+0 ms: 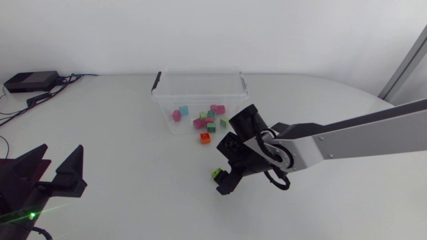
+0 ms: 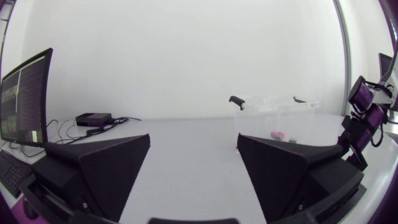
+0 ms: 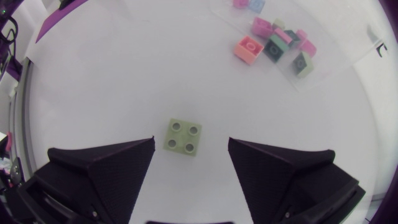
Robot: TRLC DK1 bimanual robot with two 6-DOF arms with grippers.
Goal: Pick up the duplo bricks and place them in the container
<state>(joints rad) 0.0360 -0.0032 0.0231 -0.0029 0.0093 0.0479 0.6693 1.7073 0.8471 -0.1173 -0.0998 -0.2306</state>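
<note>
One pale green duplo brick (image 3: 183,137) lies alone on the table (image 1: 120,133), studs up, a little below and right of centre in the head view. It is well apart from the clear container (image 1: 199,73) at upper centre. Several coloured bricks (image 1: 212,113) already lie inside that container. An orange brick (image 1: 205,138) sits at its near wall, and you cannot tell which side of the wall it is on.

Your right gripper (image 3: 191,144) hangs over the green brick with its fingers spread wide. The brick is between the tips with a gap on each side, so nothing is gripped yet. Your left gripper (image 1: 61,152) rests at the lower left of the head view, also spread wide and empty.

Expect the brick to be light, rigid and smooth-walled, and not fragile. It probably needs little force, but slick plastic may squirt out under a skewed pinch. It sits slightly turned against the fingers, so square your wrist first. Take hold low on two opposite flat side walls, not on the corners or the studs.
</note>
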